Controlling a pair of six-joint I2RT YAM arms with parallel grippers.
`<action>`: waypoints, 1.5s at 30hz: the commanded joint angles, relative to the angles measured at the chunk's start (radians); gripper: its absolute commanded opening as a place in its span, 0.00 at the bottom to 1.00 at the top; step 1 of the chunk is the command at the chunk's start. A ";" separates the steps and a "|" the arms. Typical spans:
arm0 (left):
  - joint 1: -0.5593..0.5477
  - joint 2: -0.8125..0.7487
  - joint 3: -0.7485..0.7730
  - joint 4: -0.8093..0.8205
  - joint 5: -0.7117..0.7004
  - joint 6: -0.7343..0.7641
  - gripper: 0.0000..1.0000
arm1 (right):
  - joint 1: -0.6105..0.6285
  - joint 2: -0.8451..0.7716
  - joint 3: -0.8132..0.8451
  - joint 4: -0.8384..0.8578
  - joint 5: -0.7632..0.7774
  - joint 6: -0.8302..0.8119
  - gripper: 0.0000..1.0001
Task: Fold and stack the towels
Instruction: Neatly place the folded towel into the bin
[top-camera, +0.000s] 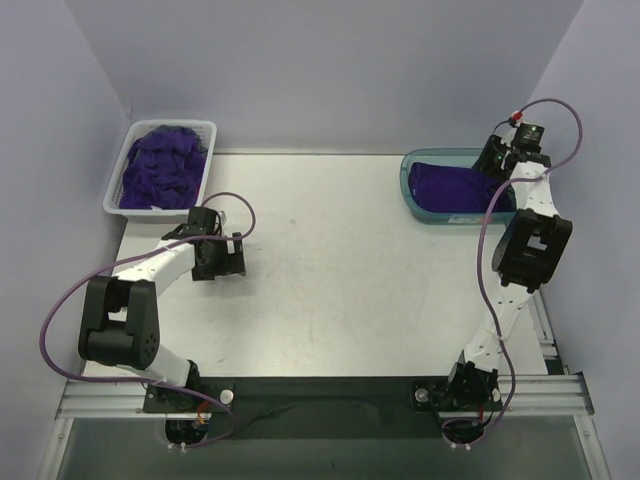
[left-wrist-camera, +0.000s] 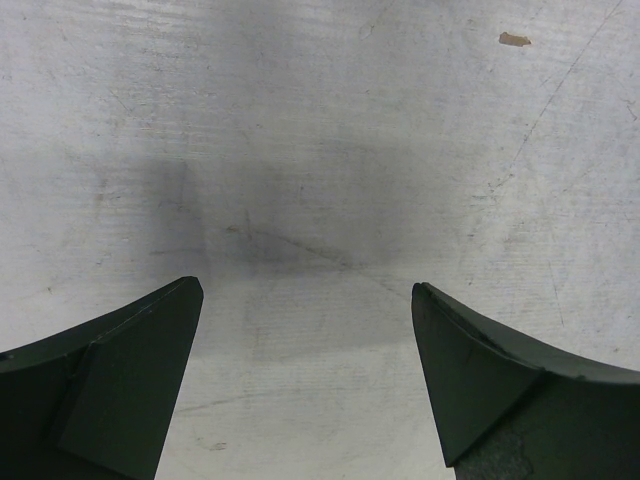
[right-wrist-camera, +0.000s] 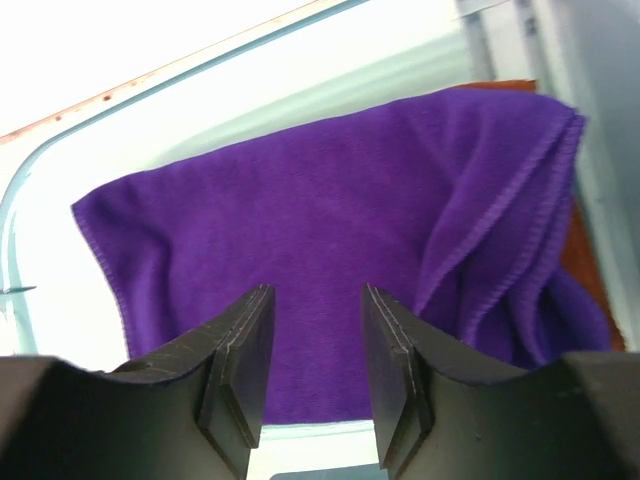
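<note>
A folded purple towel lies in the teal tray at the back right; in the right wrist view the purple towel covers a rust-orange towel whose edge shows at the right. My right gripper hovers over it, jaws apart and empty. Several crumpled purple towels fill the white basket at the back left. My left gripper is open and empty over bare table, just in front of the basket.
The tray's rim curves round the towel in the right wrist view. Purple cables loop from both arms. Walls close in the table at the back and sides. A small brown speck lies on the table.
</note>
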 joint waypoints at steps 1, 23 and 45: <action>0.004 0.002 0.044 -0.001 0.013 0.020 0.98 | -0.006 0.012 0.006 -0.014 -0.075 0.023 0.41; 0.004 0.041 0.048 -0.005 0.015 0.026 0.97 | -0.056 0.070 0.064 -0.186 0.373 0.086 0.58; 0.004 0.058 0.051 -0.012 0.004 0.032 0.97 | -0.061 0.099 0.142 0.038 -0.047 0.069 0.54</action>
